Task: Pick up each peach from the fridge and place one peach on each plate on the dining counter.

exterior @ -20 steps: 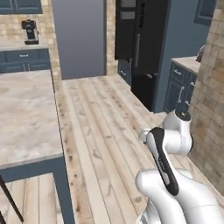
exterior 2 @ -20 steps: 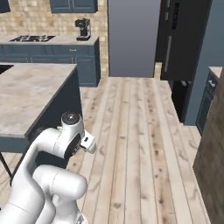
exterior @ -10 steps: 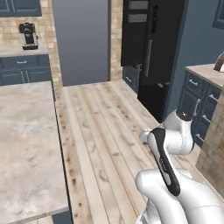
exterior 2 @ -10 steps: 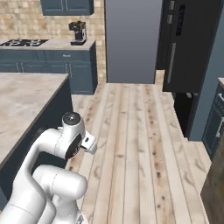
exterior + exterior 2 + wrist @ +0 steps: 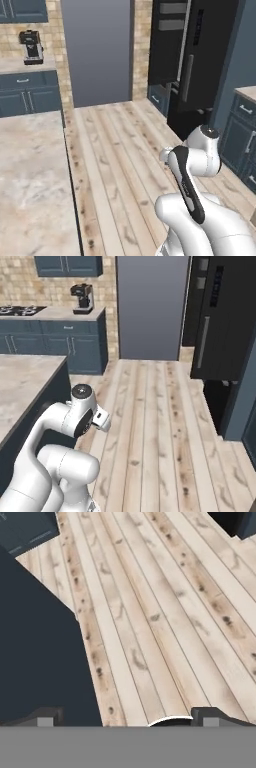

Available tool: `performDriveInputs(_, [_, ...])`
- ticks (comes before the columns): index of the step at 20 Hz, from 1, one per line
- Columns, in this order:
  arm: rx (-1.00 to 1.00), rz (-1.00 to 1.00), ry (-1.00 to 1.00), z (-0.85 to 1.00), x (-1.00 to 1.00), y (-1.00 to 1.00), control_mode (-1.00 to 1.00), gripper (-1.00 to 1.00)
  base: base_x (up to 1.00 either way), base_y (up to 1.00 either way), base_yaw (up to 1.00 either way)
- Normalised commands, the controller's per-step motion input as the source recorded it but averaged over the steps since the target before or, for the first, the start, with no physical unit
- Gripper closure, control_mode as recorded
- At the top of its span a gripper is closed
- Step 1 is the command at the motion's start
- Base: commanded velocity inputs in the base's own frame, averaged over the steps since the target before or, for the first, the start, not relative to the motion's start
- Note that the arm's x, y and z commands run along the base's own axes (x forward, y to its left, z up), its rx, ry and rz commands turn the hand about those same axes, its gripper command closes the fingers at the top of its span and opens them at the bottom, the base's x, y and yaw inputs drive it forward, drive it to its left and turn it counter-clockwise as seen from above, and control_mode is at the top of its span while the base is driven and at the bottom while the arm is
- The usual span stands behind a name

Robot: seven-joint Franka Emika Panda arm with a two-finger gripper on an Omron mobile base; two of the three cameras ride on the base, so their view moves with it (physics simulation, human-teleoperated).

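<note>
The step in hand, by judgement, is the approach to the fridge (image 5: pixel 197 55); no peach or plate is visible here, so none is reported as picked or placed. To do it well, the base should square up to the fridge front and stop near enough for the arm (image 5: pixel 192 172) to reach the shelves, yet clear of the door swing and of the blue cabinets (image 5: pixel 245 137) at 3 o'clock; the arm is best kept folded and low while the base drives, and raised only once it stands in front of the doors.

The fridge stands at 1 o'clock in the left base view and at 2 o'clock in the right base view (image 5: pixel 222 316), well apart from the robot; it is tall and black, with a long vertical grey handle; its doors look open, though I cannot tell for certain, and the interior is hidden.

The counter (image 5: pixel 30 185) lies at 8 o'clock in the left base view, just beside the robot; its top is beige-grey marbled stone over a dark base.

The gripper (image 5: pixel 125 716) points down at the plank floor (image 5: pixel 165 612); its two dark tips stand spread apart, with nothing between them.
</note>
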Motion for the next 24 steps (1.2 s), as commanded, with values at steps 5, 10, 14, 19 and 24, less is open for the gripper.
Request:
performDriveInputs(5, [0.00,0.00,0.00,0.00,0.00,0.00,1.00,-1.00,1.00,0.00,-0.05])
performDriveInputs(10, [0.00,0.00,0.00,0.00,0.00,0.00,1.00,-1.00,1.00,0.00,-0.14])
performDriveInputs(14, [0.00,0.00,0.00,0.00,0.00,0.00,1.00,-1.00,1.00,0.00,-0.16])
performDriveInputs(19, [0.00,0.00,0.00,0.00,0.00,0.00,1.00,-1.00,1.00,0.00,-0.21])
performDriveInputs(24, [0.00,0.00,0.00,0.00,0.00,0.00,1.00,-1.00,1.00,0.00,-0.27])
